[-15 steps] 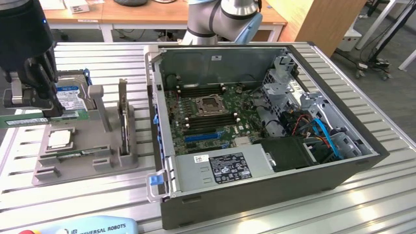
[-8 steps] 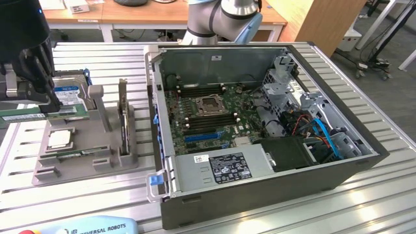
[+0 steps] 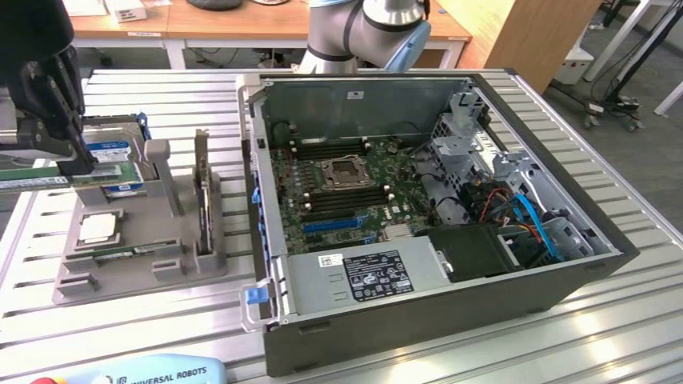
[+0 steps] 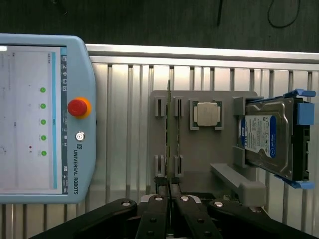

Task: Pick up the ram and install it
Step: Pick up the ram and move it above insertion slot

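Observation:
The ram point(image 4: 169, 124) is a thin green board seen edge-on, running straight out from between my fingers. In the exterior view the ram point(image 3: 32, 179) hangs level at the far left, above the grey parts fixture point(image 3: 160, 240). My gripper point(image 3: 77, 166) point(image 4: 169, 191) is shut on it, the two black fingers point(image 4: 158, 209) pressed against its flat sides. The open computer case point(image 3: 555, 280) lies to the exterior view's right, and the long black slots point(image 3: 320, 146) of its motherboard flank the processor socket.
The fixture also holds a square silver processor chip point(image 3: 97, 228) point(image 4: 208, 113) and a blue-framed hard drive point(image 3: 115, 152) point(image 4: 271, 137). A teach pendant point(image 4: 45, 114) point(image 3: 149, 372) lies on the slatted table near the fixture. The arm's base point(image 3: 363, 32) stands behind the case.

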You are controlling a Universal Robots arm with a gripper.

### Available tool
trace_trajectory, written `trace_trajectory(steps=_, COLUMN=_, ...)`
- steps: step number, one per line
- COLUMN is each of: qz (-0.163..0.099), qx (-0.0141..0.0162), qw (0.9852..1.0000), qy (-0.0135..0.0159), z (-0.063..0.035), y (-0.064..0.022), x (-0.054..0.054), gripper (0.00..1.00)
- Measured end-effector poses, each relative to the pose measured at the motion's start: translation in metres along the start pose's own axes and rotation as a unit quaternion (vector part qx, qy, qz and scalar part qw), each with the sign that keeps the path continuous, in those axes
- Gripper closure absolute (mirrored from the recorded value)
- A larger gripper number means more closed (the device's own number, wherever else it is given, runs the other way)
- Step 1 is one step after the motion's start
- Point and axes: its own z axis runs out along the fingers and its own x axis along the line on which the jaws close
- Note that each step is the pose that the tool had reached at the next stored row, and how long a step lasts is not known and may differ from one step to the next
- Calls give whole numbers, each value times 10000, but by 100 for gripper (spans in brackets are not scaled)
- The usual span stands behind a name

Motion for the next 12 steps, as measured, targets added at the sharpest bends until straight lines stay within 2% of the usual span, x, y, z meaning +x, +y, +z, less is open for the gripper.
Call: trace_trajectory(steps=12, qz=-1, qx=0, qw=10000, qy=0, z=-146, y=6, x=-3, gripper=89)
